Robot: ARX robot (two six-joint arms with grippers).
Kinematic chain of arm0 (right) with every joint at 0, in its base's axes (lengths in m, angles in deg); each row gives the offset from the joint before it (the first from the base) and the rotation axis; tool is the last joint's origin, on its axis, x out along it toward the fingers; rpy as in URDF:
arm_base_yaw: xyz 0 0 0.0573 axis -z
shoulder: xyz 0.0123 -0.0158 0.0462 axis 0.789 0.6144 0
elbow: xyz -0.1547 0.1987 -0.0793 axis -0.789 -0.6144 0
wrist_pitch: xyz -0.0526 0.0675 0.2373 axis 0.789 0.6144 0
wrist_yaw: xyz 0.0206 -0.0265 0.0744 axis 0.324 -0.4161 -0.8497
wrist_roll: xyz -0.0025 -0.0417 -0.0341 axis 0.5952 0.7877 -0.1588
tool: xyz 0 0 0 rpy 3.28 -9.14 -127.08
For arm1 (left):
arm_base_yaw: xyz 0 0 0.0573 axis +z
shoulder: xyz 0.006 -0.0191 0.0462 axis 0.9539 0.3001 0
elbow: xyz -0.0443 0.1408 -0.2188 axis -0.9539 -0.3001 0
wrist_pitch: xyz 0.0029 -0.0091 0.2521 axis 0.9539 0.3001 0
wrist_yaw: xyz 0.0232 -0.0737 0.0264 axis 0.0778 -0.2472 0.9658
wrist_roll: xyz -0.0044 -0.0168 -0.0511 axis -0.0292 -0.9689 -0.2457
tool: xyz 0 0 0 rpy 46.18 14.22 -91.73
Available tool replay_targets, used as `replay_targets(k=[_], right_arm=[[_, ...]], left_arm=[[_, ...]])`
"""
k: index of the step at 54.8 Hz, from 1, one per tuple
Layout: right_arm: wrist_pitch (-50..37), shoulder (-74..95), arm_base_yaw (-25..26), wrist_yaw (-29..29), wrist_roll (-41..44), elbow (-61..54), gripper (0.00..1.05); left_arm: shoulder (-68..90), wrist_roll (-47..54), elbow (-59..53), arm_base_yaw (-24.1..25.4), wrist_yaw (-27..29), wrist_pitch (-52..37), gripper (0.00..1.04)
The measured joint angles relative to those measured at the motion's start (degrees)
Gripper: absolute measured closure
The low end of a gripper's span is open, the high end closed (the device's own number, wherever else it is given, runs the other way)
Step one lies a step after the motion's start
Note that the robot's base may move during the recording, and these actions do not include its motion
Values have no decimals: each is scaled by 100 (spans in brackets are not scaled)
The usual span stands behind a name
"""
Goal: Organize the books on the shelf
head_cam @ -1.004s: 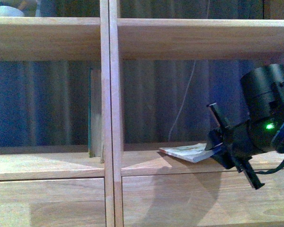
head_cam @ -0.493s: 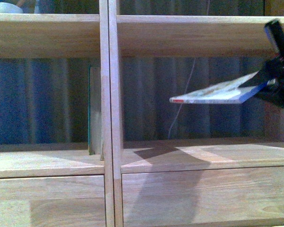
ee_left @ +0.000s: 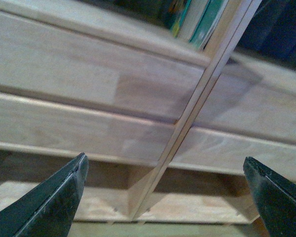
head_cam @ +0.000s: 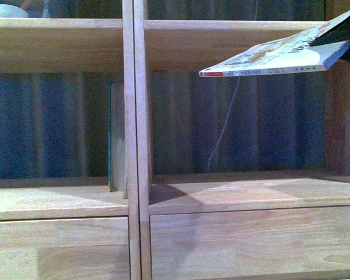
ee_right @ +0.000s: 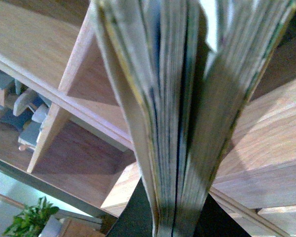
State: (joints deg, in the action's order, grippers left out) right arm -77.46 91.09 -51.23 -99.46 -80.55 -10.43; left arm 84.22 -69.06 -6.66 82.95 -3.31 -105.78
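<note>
Carry step in hand: the right gripper (head_cam: 345,42) clamps the pale paperback (head_cam: 268,58) near-flat at upper right of the front view, while the left gripper (ee_left: 164,163) is empty with jaws spread — next, probably stand it upright beside the teal book (head_cam: 111,137) at centre-left of the shelf (head_cam: 64,44).

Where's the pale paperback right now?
Front view, upper right: the pale paperback hangs nearly flat in the right gripper, level with the right column's upper shelf board.

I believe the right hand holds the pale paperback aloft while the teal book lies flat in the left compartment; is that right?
Not quite: the front view shows the teal book standing upright beside the divider; the rest holds.
</note>
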Motion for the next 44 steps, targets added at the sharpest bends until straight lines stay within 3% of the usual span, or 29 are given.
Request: replay_targets(k=[12,21,27,44], right_arm=[[-70,-17,-378,37,149,-96,97],[-275,-26,-776,229,179,-118,97],[-505,-24,-1056,350,177,-118,97],[-695,52,-1687,643,-155,-87,97]], left_arm=[[1878,-850,1224,636,-1873,-1427,7],[2653,-1762,1943,535,-2809,-2317,7],[3091,-2542,2345,232,-2804,-3119,7],[4192,-4094,3333,-896,-1731,-4269,7]])
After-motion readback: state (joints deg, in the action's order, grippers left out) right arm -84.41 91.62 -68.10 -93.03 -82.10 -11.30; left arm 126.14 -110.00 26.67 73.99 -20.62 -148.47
